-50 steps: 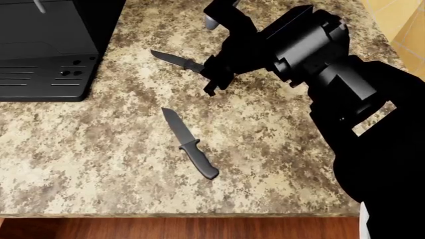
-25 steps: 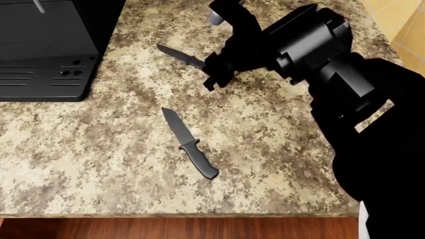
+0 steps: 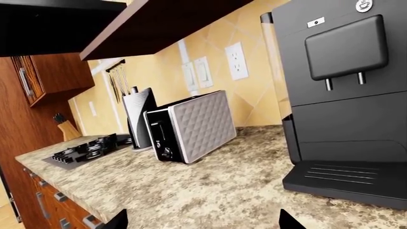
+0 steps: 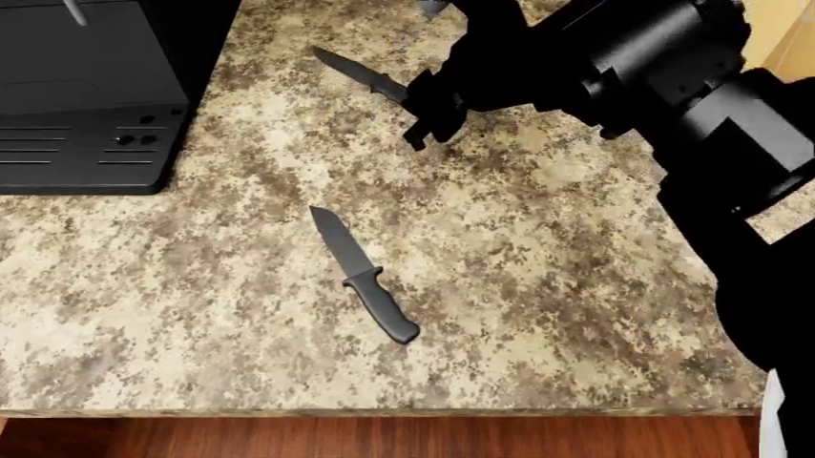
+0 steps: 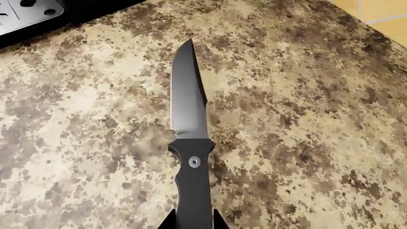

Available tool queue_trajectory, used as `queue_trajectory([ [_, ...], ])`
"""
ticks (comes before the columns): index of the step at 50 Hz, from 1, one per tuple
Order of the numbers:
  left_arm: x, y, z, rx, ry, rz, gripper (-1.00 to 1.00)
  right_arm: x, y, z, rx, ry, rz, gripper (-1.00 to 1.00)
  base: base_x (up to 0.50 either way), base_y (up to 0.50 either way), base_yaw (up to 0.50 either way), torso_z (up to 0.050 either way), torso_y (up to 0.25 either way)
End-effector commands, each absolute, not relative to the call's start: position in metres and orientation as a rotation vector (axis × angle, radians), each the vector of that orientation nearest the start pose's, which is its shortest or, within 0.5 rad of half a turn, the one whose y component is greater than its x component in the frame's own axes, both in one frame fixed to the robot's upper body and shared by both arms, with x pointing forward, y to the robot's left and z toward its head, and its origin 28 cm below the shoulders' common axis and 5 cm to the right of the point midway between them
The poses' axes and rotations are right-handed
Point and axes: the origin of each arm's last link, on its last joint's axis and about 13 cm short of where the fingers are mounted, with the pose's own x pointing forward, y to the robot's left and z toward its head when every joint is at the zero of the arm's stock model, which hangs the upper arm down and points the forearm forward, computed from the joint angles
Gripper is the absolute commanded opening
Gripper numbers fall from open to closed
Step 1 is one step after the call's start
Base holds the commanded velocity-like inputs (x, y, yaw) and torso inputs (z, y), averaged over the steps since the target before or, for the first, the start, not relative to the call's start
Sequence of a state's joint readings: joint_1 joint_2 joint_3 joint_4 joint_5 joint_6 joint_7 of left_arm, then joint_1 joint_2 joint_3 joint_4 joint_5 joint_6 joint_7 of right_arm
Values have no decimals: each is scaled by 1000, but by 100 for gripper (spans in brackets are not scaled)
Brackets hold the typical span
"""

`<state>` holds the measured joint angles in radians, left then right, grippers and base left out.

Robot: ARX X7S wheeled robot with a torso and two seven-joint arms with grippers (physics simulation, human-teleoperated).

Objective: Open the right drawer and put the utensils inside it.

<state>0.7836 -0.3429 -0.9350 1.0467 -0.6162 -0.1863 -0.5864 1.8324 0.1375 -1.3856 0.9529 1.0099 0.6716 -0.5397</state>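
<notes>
Speckled tan-and-brown granite countertop (image 4: 535,286) here. One knife (image 4: 363,275) lies flat on it near the front edge, blade pointing toward the back. A black coffee machine (image 4: 90,91) sits at the left, and further along there's a toaster (image 3: 190,125) and a stovetop (image 3: 86,150).

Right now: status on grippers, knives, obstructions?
Right gripper shut on far dark-bladed black-handled knife, raised off speckled counter. Left gripper open, empty. Second knife lying flat. Drawer not visible.
</notes>
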Motion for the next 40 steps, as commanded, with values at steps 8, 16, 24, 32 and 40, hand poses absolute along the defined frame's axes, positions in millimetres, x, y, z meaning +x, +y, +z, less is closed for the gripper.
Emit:
queue_trajectory([
  [8, 44, 326, 190, 205, -398, 761, 100, 336, -106, 373, -485, 281, 710, -100, 0, 0, 0, 0, 0],
  [16, 43, 326, 192, 198, -417, 748, 100, 296, -117, 373, -494, 251, 709, -100, 0, 0, 0, 0, 0],
  [24, 42, 327, 193, 195, -426, 746, 100, 267, -126, 364, -500, 244, 712, -100, 0, 0, 0, 0, 0],
  [32, 39, 330, 197, 193, -446, 746, 100, 236, -132, 359, -513, 235, 712, -100, 0, 0, 0, 0, 0],
  [40, 37, 331, 200, 190, -465, 741, 100, 205, -129, 356, -562, 226, 748, -100, 0, 0, 0, 0, 0],
])
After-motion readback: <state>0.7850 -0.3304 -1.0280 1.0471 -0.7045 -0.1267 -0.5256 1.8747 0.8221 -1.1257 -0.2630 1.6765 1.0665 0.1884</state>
